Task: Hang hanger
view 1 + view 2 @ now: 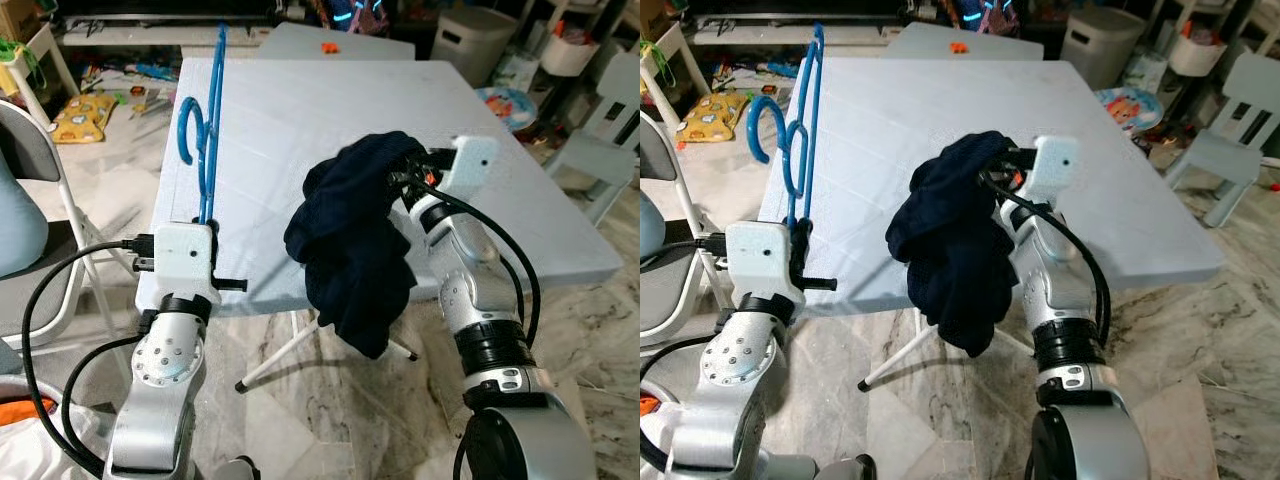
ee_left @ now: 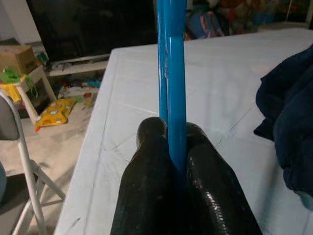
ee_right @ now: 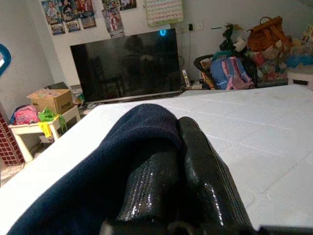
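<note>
Nearest the robot, both silver arms are reaching forward over the near edge of the table point(image 1: 520, 215); the left gripper point(image 2: 173, 147) is clamping the blue hanger point(image 1: 205, 130) between its two glossy black fingers, closed tight on the thin plastic rods, and the right gripper point(image 3: 168, 147) is pinching a fold of the dark navy garment point(image 1: 355, 240), its fingers narrowed onto the cloth.

Between the arms, the hanger is standing to the left of the garment, a clear gap apart; its long axis is running away from the left gripper, upward and forward over the table's left edge, with the curved hook point(image 1: 190, 130) bulging out to the left partway along. The garment is hanging bunched from the right gripper, only its lower end drooping below the table's front edge toward the floor. Judging by this, the coming move is turning on bringing the two together sideways: the garment's opening has to meet the far tip of the hanger, and the right arm is the nearer one to carry it across.

The hanger is looking rigid, smooth and slim, made of paired round rods; the garment is looking soft, thick and knitted, with no neckline showing in the bundle.

Farther off, the pale table top is lying flat and lightly creased; beyond it a dark television screen point(image 3: 124, 63) and household clutter are lining the wall.
</note>
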You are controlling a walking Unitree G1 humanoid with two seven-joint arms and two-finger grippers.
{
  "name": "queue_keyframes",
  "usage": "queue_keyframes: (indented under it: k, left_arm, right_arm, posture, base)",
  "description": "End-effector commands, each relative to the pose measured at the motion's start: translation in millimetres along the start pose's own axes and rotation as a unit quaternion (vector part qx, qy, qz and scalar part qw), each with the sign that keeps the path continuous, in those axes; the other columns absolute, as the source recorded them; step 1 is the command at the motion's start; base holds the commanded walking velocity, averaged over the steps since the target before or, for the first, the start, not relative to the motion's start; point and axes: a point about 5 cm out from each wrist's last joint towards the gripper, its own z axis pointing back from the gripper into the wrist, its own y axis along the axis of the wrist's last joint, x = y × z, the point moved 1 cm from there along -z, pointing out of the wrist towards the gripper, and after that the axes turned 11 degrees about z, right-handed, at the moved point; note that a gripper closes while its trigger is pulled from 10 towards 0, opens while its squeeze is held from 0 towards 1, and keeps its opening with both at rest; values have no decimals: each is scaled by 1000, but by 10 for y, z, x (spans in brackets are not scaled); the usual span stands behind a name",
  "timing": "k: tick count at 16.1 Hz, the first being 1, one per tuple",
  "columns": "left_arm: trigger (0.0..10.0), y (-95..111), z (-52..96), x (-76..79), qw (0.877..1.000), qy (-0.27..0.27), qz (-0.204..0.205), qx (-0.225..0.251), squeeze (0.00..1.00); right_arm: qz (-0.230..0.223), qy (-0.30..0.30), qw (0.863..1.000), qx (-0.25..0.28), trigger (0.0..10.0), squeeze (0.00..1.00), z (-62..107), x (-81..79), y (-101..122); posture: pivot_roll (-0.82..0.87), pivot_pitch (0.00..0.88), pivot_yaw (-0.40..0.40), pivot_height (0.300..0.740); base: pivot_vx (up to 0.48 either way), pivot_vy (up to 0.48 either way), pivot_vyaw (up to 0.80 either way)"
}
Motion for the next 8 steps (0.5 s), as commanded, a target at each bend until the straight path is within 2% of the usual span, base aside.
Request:
queue_keyframes:
  k: [1,6,8]
  left_arm:
    - [10000,58,17,20,1000,-4,1,7,0]
    - [10000,26,49,54,1000,1,7,-7,0]
    - [10000,31,40,53,1000,-2,6,-9,0]
  right_arm:
    - [1,-12,1000,19,10000,176,-17,61,110]
    - [-2,0,1000,26,10000,165,-49,-22,143]
    - [-7,2,1000,26,10000,98,-37,-50,130]
  posture:
    - [182,81,-62,740]
    - [189,83,-60,740]
    - [189,86,-56,740]
  base:
    - [255,0,0]
    - [305,0,0]
    - [341,0,0]
